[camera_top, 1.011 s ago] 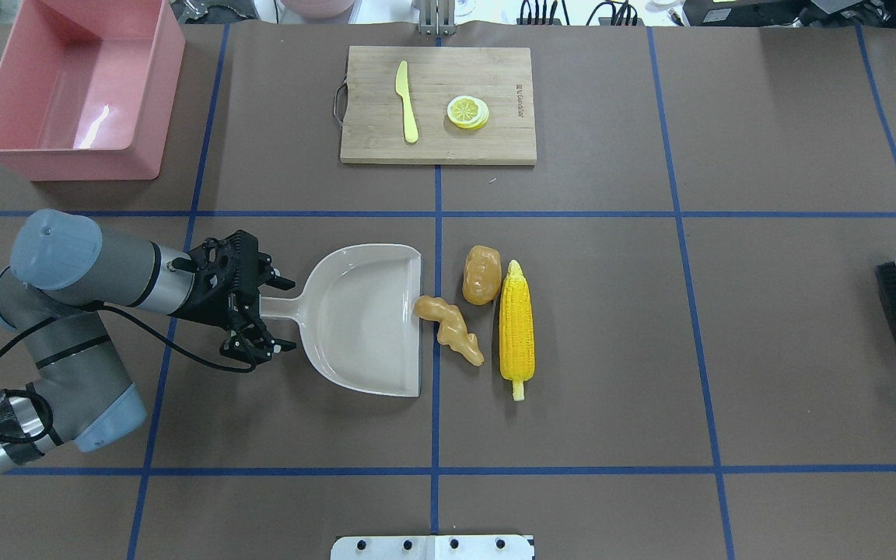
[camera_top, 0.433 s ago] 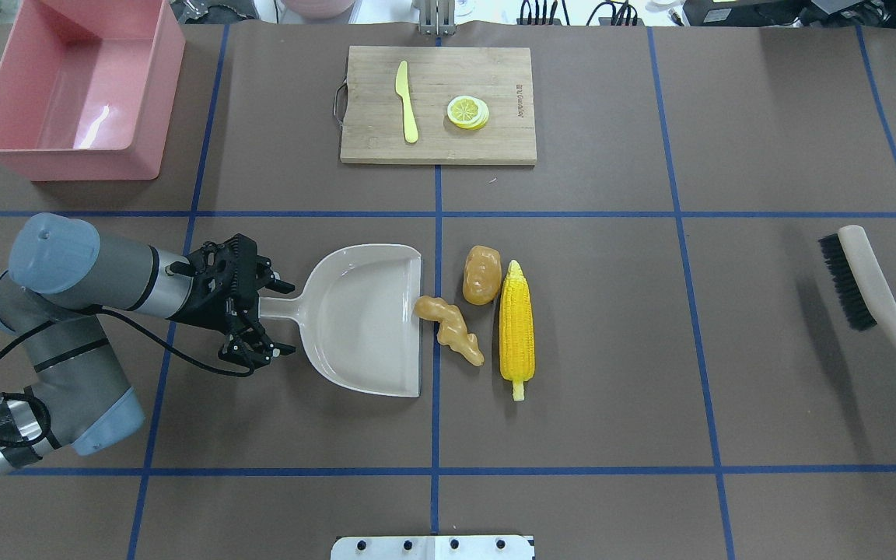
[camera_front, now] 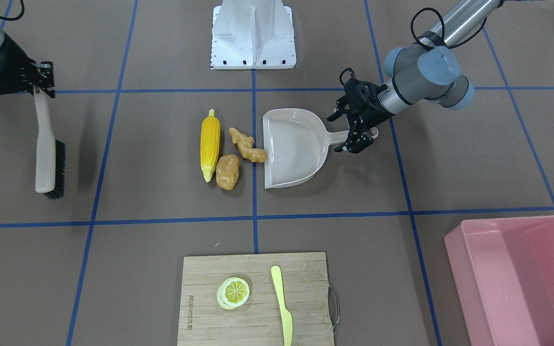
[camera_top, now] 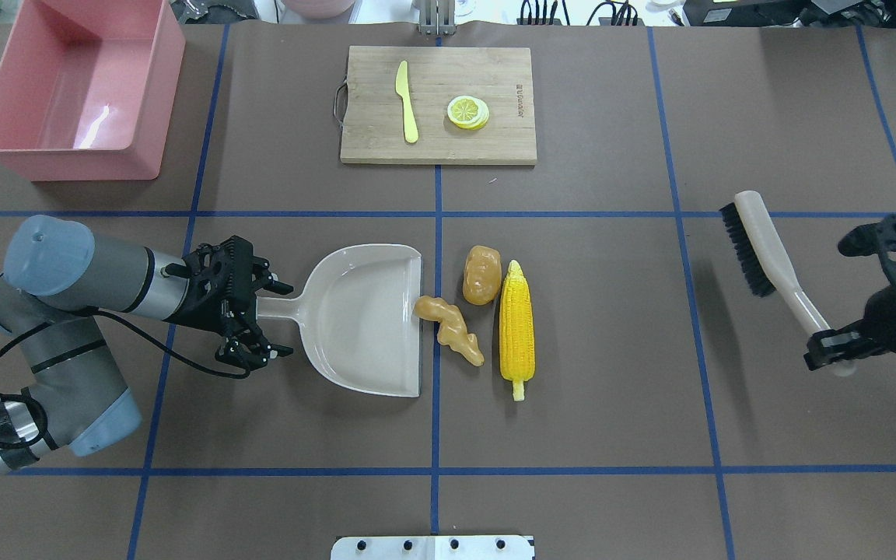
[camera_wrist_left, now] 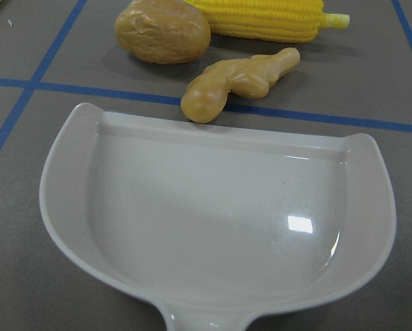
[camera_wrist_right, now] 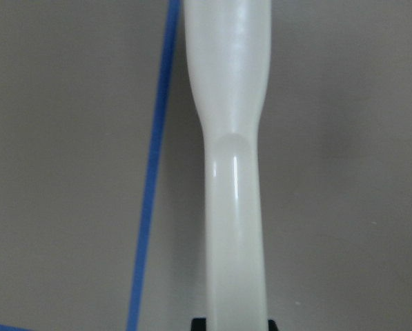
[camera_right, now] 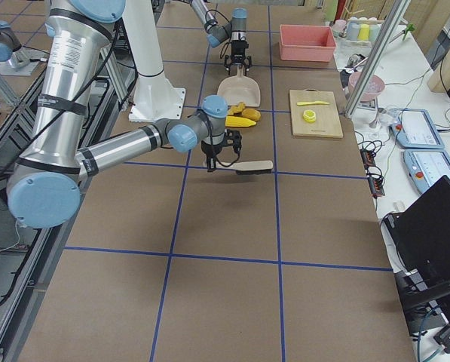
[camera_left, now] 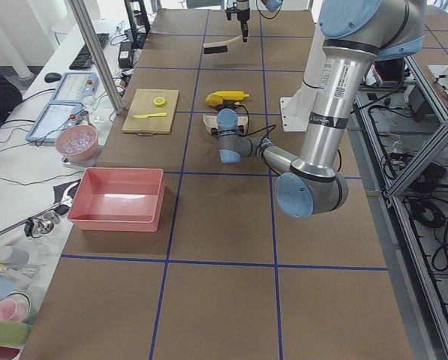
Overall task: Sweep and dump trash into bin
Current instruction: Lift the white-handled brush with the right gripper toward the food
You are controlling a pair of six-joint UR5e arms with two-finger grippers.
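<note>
Item by item, read on the overhead view with 12 o'clock away from the robot.

Trash: corn cob [camera_top: 516, 327], ginger root [camera_top: 449, 329], potato [camera_top: 482, 274], clustered at table centre. The ginger's end touches the lip of the dustpan [camera_top: 362, 319]; the potato and cob lie just beyond it at 3 o'clock. They are probably hollow moulded plastic: light, hard and smooth. The cob is likely to roll, the knobbly ginger to pivot. Best not pinched; push them broadside from 3 o'clock along the cob's long flank.

Dustpan: flat on the table, mouth facing 3 o'clock, pan empty. Take it by the handle, at 9 o'clock.

Left gripper [camera_top: 281, 319]: fingers spread wide either side of that handle, not clamping it.

Right gripper [camera_top: 833, 350]: closed on the handle end of the brush [camera_top: 767, 249], well off at 3 o'clock, bristles facing the trash.

Bin [camera_top: 67, 159]: at 10 o'clock, far corner, nothing inside.

Cutting board [camera_top: 438, 105]: at 12 o'clock, bearing a knife [camera_top: 407, 103] and a lemon slice [camera_top: 467, 112]; not trash.
</note>
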